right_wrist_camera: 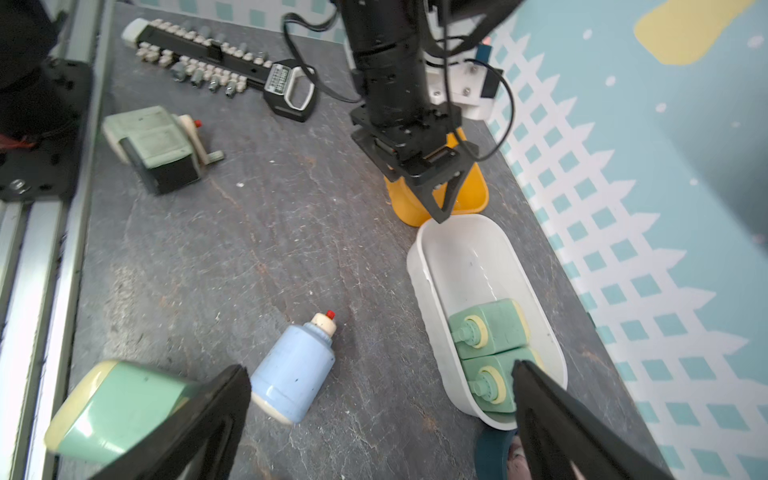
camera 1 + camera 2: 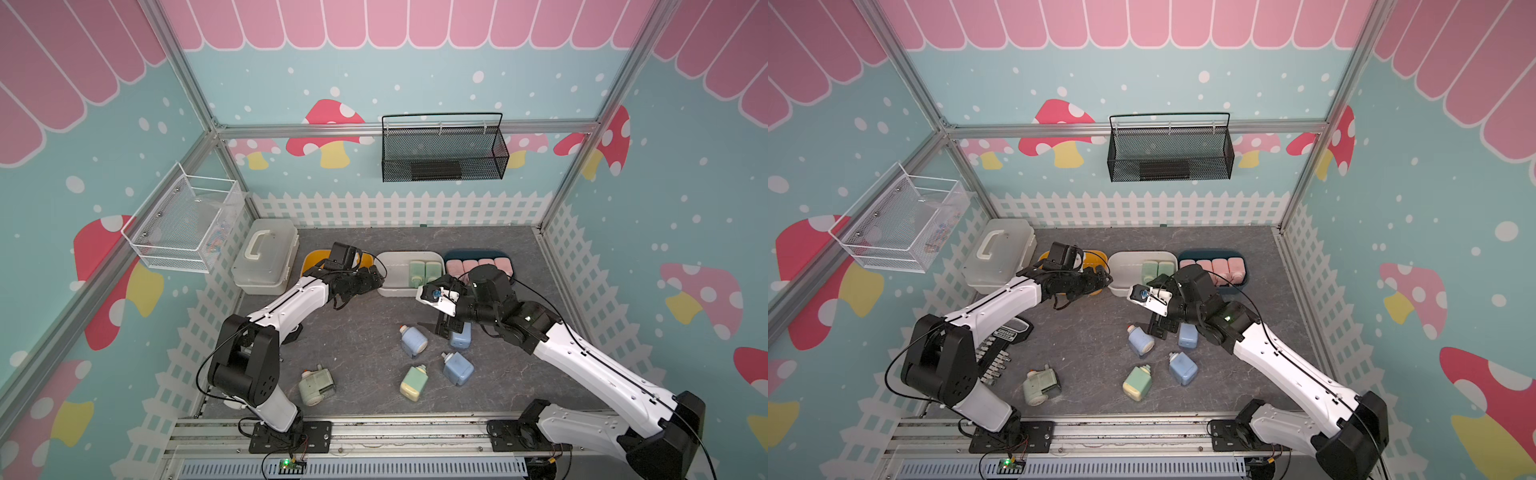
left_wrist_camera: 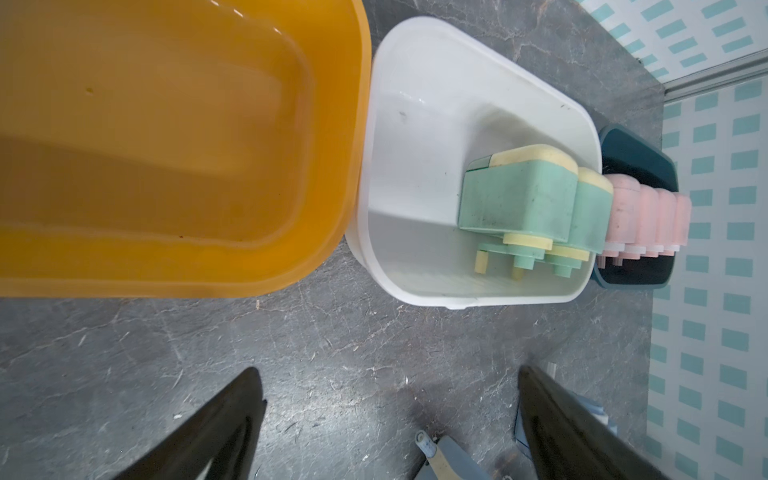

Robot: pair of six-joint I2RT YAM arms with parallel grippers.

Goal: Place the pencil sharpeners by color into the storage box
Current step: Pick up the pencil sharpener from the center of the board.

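Lowest in both top views, left of centre on the bench (image 2: 361,345), a pale-green crank sharpener (image 2: 316,386) lies by the left arm's base. Just above it in a top view, a black socket rail (image 2: 1003,347) shows from under that arm. Right of centre a green sharpener (image 2: 413,383) with a cream end lies flat, with a blue sharpener (image 2: 457,368) just beside it on the right. Higher in the frame are a second blue sharpener (image 2: 413,340), in the clear, and a third blue sharpener (image 2: 461,338), partly hidden under the right fingers (image 1: 548,415). Those fingers point down at the bench, spread wide and holding nothing; the right wrist view shows a blue sharpener on the bench in the gap.

Across the middle of the frame three bins stand close together in a row: a yellow bin (image 2: 308,261), a white bin (image 2: 392,266) and a dark bin (image 2: 478,252). Two green sharpeners (image 2: 424,272) sit side by side at the white bin's right end, and four pink sharpeners (image 2: 469,265) fill the dark bin. The left fingers (image 3: 232,424) hang where the yellow and white bins meet — also wide and empty.

Farthest back, at the bench's upper-left corner, stands a clear case (image 2: 266,257) with a white handle. A white wire basket (image 2: 183,224) hangs on the left wall and a black mesh basket (image 2: 442,147) on the back wall.
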